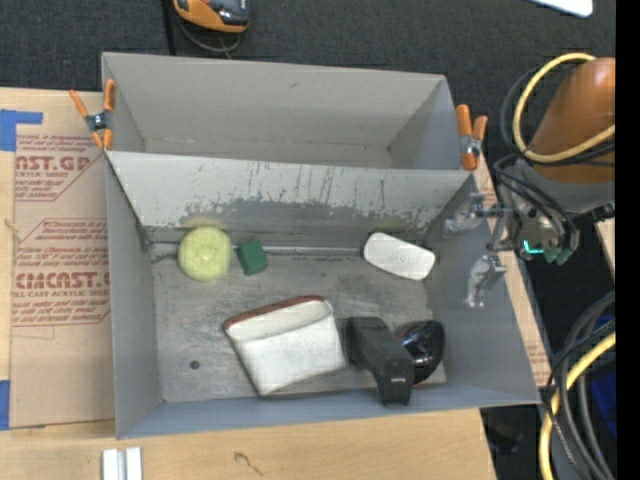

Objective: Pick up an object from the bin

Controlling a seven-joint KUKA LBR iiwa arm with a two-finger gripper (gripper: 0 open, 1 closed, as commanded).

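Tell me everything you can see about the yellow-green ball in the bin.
The yellow-green ball is round and pale, with a soft, slightly fuzzy-looking surface, perhaps foam or felt. It looks whole. It rests on the floor of the grey bin, at the back left, right at the foot of the scuffed back wall. A small dark green block lies close on its right; whether the two touch cannot be told.

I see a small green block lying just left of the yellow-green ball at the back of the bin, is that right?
No: the camera view shows the small green block just right of the yellow-green ball, at the back of the bin.
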